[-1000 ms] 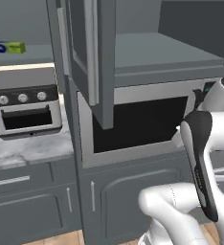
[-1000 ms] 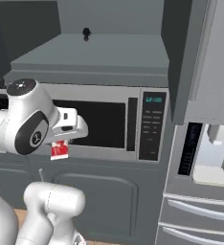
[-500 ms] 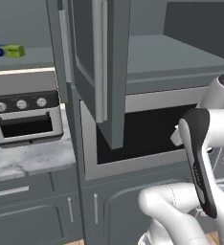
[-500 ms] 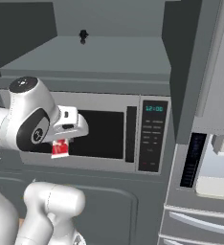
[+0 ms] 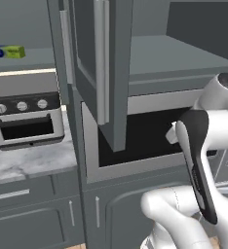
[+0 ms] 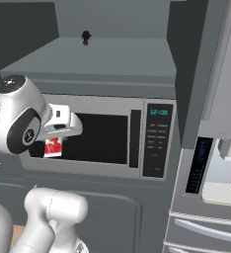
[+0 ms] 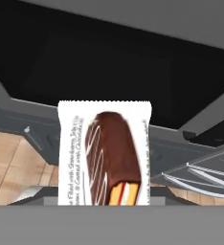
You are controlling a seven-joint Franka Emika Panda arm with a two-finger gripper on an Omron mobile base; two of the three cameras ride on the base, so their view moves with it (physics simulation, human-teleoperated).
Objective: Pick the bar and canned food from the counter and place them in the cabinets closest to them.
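The bar (image 7: 104,153), a white packet printed with a chocolate-coated bar, stands upright close to the lens in the hand view. My gripper (image 6: 51,144) is shut on it, and the bar (image 6: 52,147) hangs as a red-and-white packet in front of the microwave's dark door. Above the microwave the cabinet (image 6: 102,59) stands open with a flat grey shelf. Its door (image 5: 104,63) swings out toward me. The marble counter (image 5: 28,158) lies to the left. The canned food is out of view.
A microwave (image 6: 102,136) sits right behind the held packet. A toaster oven (image 5: 26,114) stands on the counter, with a blue-and-green box (image 5: 6,51) on the ledge above it. A small dark object (image 6: 86,37) rests deep on the shelf. A fridge (image 6: 211,173) is at the right.
Both base views have shifted: the camera has moved, and the microwave and open cabinet now look larger and sit slightly lower. The bar stays gripped in front of the microwave.
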